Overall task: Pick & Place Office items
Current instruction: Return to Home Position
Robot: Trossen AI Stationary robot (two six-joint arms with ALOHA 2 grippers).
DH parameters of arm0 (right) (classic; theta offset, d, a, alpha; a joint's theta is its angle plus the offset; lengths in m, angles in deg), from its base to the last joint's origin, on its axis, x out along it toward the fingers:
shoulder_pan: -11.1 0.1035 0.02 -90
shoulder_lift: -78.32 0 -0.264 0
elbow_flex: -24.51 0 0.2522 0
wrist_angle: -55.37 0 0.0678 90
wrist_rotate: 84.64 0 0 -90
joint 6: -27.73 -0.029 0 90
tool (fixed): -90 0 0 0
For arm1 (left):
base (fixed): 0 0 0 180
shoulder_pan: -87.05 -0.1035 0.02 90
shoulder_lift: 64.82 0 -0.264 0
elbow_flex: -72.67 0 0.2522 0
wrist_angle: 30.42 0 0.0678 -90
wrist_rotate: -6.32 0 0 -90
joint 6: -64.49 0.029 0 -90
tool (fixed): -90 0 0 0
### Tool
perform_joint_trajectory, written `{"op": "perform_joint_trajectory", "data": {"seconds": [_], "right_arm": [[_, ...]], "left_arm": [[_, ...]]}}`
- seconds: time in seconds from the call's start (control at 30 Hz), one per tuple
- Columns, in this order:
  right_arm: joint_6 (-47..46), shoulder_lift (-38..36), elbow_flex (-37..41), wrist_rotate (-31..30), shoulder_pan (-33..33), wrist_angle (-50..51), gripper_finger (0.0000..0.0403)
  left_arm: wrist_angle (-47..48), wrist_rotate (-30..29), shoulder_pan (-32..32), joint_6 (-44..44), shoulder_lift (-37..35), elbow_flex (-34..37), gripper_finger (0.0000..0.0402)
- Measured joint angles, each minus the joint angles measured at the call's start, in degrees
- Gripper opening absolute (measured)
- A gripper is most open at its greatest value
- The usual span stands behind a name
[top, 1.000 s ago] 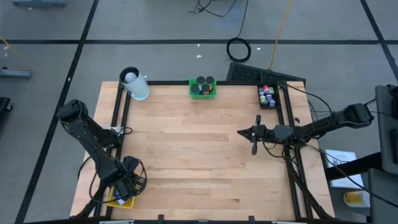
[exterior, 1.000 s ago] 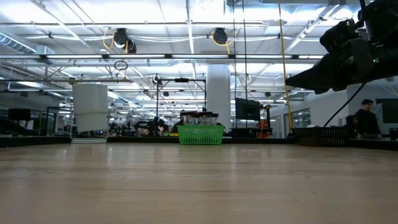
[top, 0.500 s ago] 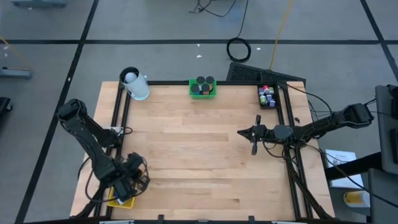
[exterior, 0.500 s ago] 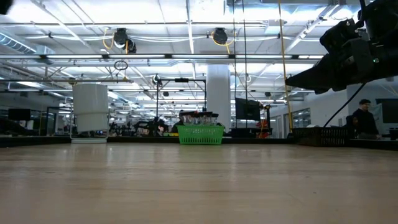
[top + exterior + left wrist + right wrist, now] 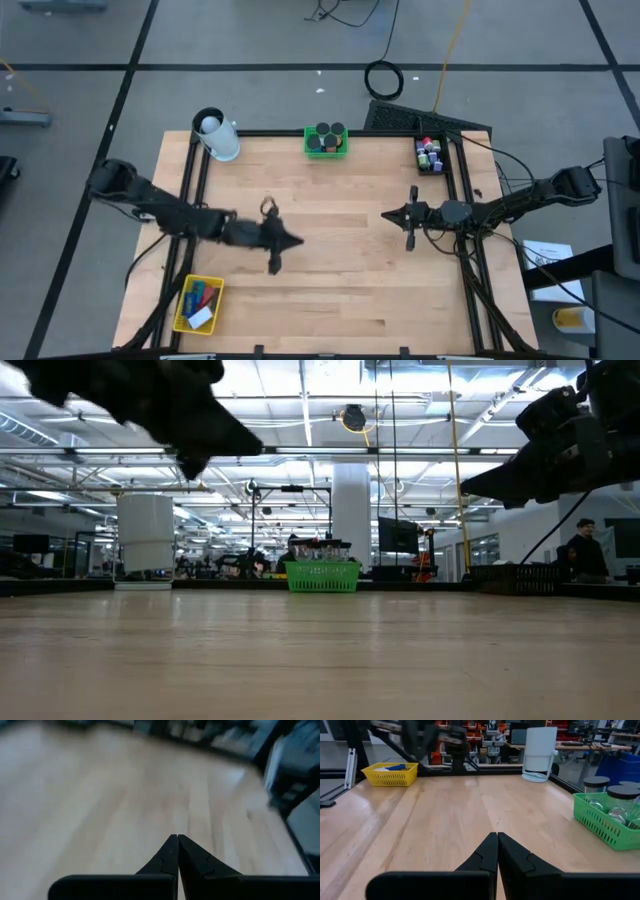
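1. Table (image 5: 330, 250): wooden top, fills the centre of the high view. Its middle area carries no items.

2. Left arm (image 5: 180, 215): reaches from the left edge toward frame centre. The left gripper (image 5: 296, 242) is above the table, left of centre. In the left wrist view its fingers (image 5: 167, 855) are pressed together with nothing between them.

3. Right arm (image 5: 520, 200): reaches in from the right edge. The right gripper (image 5: 386, 213) is above the table, right of centre, well apart from the left gripper. In the right wrist view its fingers (image 5: 487, 852) meet, and nothing is gripped.

4. White cylinder (image 5: 218, 138): upper left corner of the table.

5. Yellow basket (image 5: 181, 302): lower left corner of the table. It holds blocks (image 5: 200, 300) in blue, red and white.

6. Green basket (image 5: 326, 154): top edge of the table, centre of frame. It holds clear jars with black lids (image 5: 325, 137), standing upright.

7. Bin (image 5: 429, 171): black, at the upper right corner of the table. It holds small bits (image 5: 428, 152) in purple, green and red, packed close together.

8. Person (image 5: 590, 552): visible in the low view at far right, beyond the table.
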Motion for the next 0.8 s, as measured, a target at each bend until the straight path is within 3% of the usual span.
{"op": "perform_joint_trajectory", "data": {"seconds": [0.1,0.2,0.47,0.63,0.8], "right_arm": [[0.80,-0.85,-0.02,0.04,0.00,0.61,0.0001],[1.15,-1.94,-0.02,0.16,-0.61,1.83,0.0000],[0.63,-9.37,-0.77,6.35,-6.87,7.95,0.0000],[1.23,-16.50,-8.18,7.27,-12.43,35.71,0.0000],[5.66,-23.98,-10.90,7.62,-15.63,42.43,0.0000]], "left_arm": [[-16.63,5.15,-7.19,11.50,0.06,5.92,0.0006],[-25.25,4.46,-12.71,19.05,-0.43,9.98,0.0007],[-26.94,6.41,-18.45,22.94,-6.31,16.85,0.0014],[-27.07,6.23,-20.14,21.91,-16.30,23.99,0.0008],[-27.09,6.47,-22.33,21.12,-25.99,30.03,0.0010]]}}
